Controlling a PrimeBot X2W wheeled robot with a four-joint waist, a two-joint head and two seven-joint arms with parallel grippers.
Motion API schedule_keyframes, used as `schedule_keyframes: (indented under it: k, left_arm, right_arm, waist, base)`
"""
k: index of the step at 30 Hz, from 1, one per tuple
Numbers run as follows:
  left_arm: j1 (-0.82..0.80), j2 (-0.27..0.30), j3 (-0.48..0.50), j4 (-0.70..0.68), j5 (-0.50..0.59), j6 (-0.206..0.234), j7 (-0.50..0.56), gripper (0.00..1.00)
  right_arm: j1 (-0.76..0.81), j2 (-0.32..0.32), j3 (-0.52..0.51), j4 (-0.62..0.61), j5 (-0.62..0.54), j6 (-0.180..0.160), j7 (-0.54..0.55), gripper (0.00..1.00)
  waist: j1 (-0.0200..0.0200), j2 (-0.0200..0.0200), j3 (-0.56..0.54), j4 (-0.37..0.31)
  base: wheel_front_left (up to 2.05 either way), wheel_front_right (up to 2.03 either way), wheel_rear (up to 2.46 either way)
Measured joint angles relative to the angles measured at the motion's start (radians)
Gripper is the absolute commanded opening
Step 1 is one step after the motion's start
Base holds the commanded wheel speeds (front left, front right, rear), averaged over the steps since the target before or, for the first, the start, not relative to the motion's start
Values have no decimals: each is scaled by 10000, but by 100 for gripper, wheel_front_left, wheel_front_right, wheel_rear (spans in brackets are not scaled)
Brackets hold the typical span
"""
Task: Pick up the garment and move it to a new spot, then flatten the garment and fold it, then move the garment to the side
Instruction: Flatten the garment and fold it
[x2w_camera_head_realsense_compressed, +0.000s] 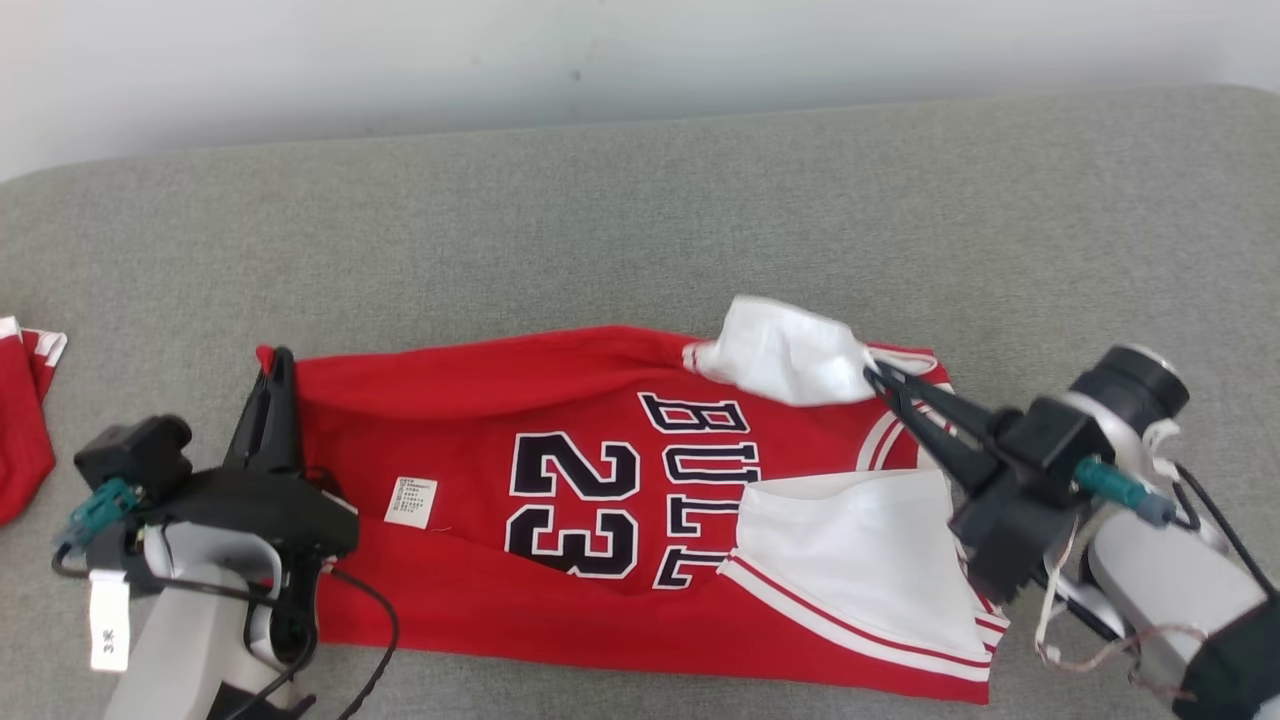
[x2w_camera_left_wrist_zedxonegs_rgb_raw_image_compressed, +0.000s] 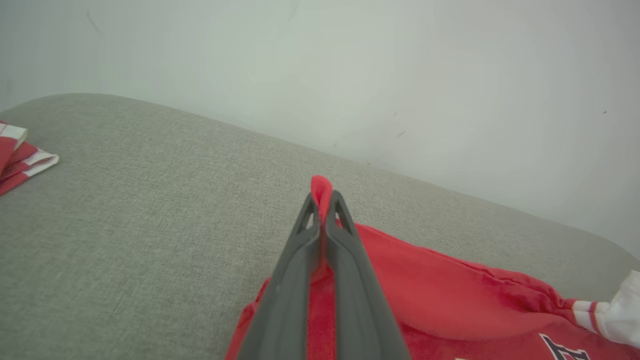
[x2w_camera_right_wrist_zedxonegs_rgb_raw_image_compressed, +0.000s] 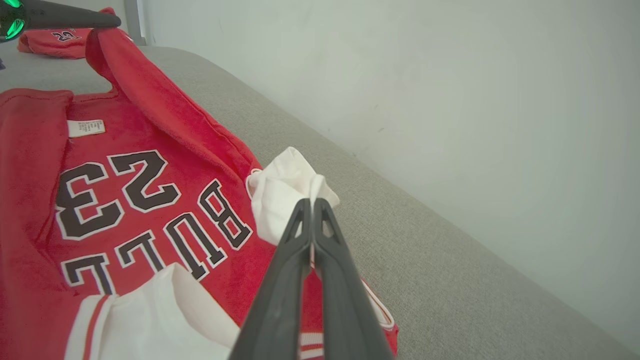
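Jersey (x2w_camera_head_realsense_compressed: 600, 470), red with "23", lies spread on the grey cushion (x2w_camera_head_realsense_compressed: 640, 220) near its front edge in the head view; a second red garment (x2w_camera_head_realsense_compressed: 20, 440), perhaps another jersey, is cut off at the cushion's left edge. Left wrist view: the left gripper (x2w_camera_left_wrist_zedxonegs_rgb_raw_image_compressed: 322, 200) is clamped on a red corner of the jersey (x2w_camera_left_wrist_zedxonegs_rgb_raw_image_compressed: 450, 300). Right wrist view: the right gripper (x2w_camera_right_wrist_zedxonegs_rgb_raw_image_compressed: 311, 204) is closed on a white fold of the jersey (x2w_camera_right_wrist_zedxonegs_rgb_raw_image_compressed: 125, 200).

Red jersey (x2w_camera_head_realsense_compressed: 470, 385) on grey cushion (x2w_camera_head_realsense_compressed: 640, 200); left claw (x2w_camera_head_realsense_compressed: 278, 362) pinches red corner, right claw (x2w_camera_head_realsense_compressed: 872, 373) pinches white fold.
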Motion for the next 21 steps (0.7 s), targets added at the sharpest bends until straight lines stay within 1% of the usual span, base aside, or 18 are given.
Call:
schedule_keyframes:
  k: [2,8,17,18,19,21]
  left_arm:
    - [154,10,73,-25,-4,-73,-4,0]
    - [535,40,276,-8,-240,-82,-31,0]
    - [1045,73,543,58,-288,-157,-31,0]
    - [1136,86,556,56,-288,-157,-31,4]
    - [1218,100,583,73,-288,-157,-31,2]
    - [1354,123,627,79,-288,-157,-31,1]
  right_arm:
    - [271,-140,31,-161,-148,0,-40,0]
    - [1167,-405,125,-604,-316,-71,-38,0]
    - [2278,-665,159,-1338,-537,-410,-40,0]
    - [2379,-677,163,-1390,-537,-412,-40,0]
    - [2476,-685,163,-1444,-539,-447,-40,0]
    - [2641,-704,157,-1592,-539,-514,-40,0]
  waist:
    - [0,1,-64,-61]
    - [0,1,-266,-186]
    - [1,2,-620,-283]
    - [0,2,-661,-293]
    - [1,2,-701,-306]
    - [1,2,-775,-336]
  base:
    - [0,0,0]
    - [0,0,0]
    - [0,0,0]
    - [0,0,0]
    - [0,0,0]
    - [0,0,0]
